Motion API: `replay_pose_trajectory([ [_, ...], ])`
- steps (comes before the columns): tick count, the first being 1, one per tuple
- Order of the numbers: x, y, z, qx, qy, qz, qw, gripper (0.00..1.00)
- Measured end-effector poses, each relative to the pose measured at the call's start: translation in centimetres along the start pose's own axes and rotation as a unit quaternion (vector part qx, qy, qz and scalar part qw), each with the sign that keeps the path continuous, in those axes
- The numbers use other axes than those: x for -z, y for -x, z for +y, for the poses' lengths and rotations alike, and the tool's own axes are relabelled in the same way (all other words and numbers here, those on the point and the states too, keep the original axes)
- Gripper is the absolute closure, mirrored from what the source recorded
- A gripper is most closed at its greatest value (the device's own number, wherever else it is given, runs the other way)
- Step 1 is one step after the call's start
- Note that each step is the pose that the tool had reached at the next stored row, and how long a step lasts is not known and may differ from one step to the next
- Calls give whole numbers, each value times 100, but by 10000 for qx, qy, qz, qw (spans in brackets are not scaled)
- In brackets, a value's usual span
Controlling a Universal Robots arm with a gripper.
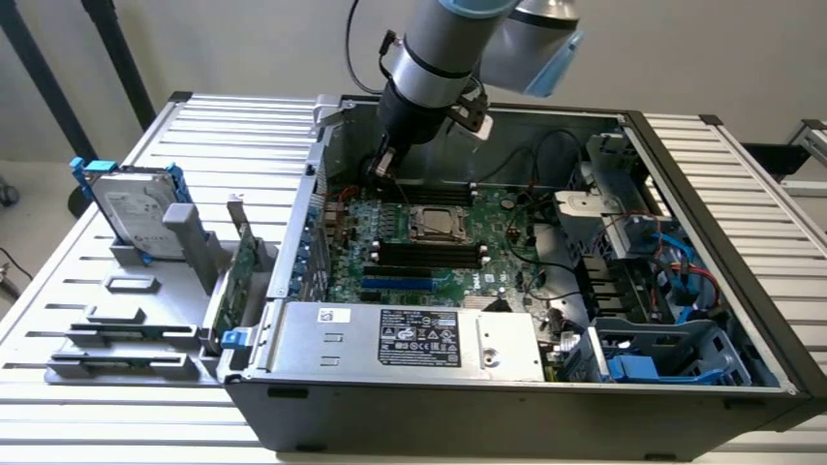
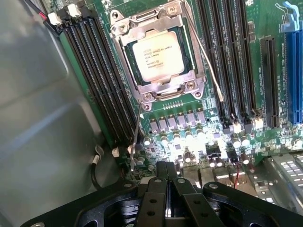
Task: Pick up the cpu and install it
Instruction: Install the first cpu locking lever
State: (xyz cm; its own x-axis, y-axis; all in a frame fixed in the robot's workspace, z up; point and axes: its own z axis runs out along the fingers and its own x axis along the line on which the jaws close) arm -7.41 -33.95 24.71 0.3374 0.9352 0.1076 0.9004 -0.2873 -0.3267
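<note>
No text legible. Faint printed lines noted on cpu [image 2: 158,56] lid, unreadable. Black label [image 1: 419,337] with white print seen on grey metal box [image 1: 510,351], 6 o'clock, unreadable.

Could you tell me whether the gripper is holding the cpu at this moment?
No, the cpu sits in its socket on the motherboard, apart from the shut, empty gripper.

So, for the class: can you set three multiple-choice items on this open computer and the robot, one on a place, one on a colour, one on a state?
1. Where is the cpu? A in the motherboard socket; B on the table; C in the drive bay.
2. The hard drive's side rails are: A red; B blue; C yellow.
3. The gripper is: A wide open; B shut on a cable; C shut, empty.
Key: 1A, the socket frames it; 2B, blue shows on both edges; 3C, jaws meet with nothing between.
</note>
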Motion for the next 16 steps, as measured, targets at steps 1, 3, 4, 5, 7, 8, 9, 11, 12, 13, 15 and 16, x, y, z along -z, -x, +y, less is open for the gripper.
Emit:
replay_pose_trajectory([
  [1, -4, 3, -10, -22, 2, 8, 10000, 89],
  [3, -12, 9, -28, -63, 6, 27, 10000, 89],
  [4, -16, 12, -36, -83, 7, 38, 10000, 89],
  [5, -20, 14, -43, -102, 6, 53, 9999, 89],
  [7, -27, 19, -55, -134, -4, 108, 9999, 89],
  [8, -30, 21, -60, -144, -16, 151, 9998, 89],
  [9, -33, 23, -65, -150, -32, 207, 9997, 89],
  [11, -38, 27, -72, -156, -78, 353, 9992, 89],
  [12, -41, 27, -72, -161, -96, 423, 9989, 89],
  [13, -43, 27, -72, -173, -109, 482, 9986, 89],
  [15, -50, 28, -69, -223, -109, 562, 9981, 89],
  [16, -55, 29, -67, -255, -98, 584, 9979, 89],
])
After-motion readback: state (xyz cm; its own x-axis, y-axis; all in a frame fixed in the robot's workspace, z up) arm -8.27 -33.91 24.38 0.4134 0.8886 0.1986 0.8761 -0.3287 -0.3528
